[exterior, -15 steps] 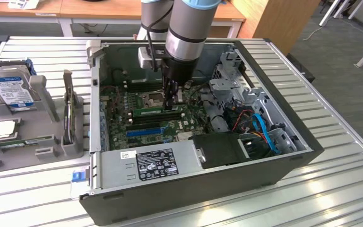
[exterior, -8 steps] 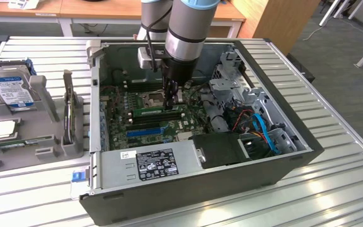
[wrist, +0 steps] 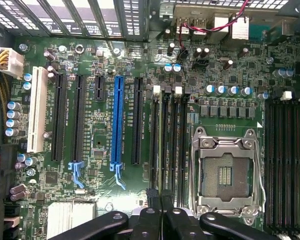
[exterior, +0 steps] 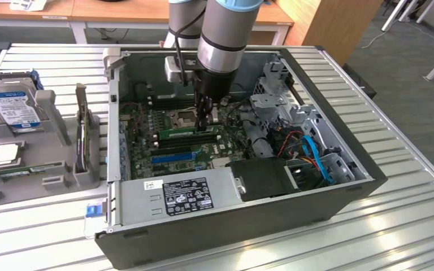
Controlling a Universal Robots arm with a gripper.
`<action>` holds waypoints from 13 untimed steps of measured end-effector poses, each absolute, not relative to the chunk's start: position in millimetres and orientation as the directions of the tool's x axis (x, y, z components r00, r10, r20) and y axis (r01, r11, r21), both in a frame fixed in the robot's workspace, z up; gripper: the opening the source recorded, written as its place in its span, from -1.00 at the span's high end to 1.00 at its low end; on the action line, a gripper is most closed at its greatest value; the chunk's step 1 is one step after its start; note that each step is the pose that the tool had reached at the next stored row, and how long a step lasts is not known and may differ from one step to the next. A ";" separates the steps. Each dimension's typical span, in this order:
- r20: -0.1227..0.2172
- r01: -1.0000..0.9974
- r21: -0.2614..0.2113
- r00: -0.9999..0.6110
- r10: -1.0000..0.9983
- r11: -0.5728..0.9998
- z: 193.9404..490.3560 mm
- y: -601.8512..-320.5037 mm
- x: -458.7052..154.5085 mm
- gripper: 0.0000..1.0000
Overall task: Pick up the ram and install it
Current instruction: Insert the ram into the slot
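My gripper (exterior: 208, 121) is clenched on the ram (exterior: 183, 133), which stands upright beside the processor socket (wrist: 225, 172). Both lie inside the computer case (exterior: 277, 226).

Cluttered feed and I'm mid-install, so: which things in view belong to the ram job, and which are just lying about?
Job in hand:
ram, the green stick lying along the motherboard's slots
gripper, right by it
motherboard
computer case, open

Lying about, at the exterior view's left:
hard drive with blue label
processor chip
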State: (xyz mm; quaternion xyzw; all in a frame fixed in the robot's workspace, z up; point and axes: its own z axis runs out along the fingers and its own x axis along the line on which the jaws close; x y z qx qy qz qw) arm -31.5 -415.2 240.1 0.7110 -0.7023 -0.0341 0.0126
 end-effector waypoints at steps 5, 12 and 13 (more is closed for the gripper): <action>-0.032 -0.998 0.066 -0.019 -0.999 0.017 240.1 -417.3 -31.5 0.76; -0.032 -0.998 0.066 -0.019 -0.999 0.017 238.5 -417.3 -31.5 0.76; -0.032 -0.998 0.066 -0.019 -0.999 0.017 238.3 -417.3 -31.5 0.76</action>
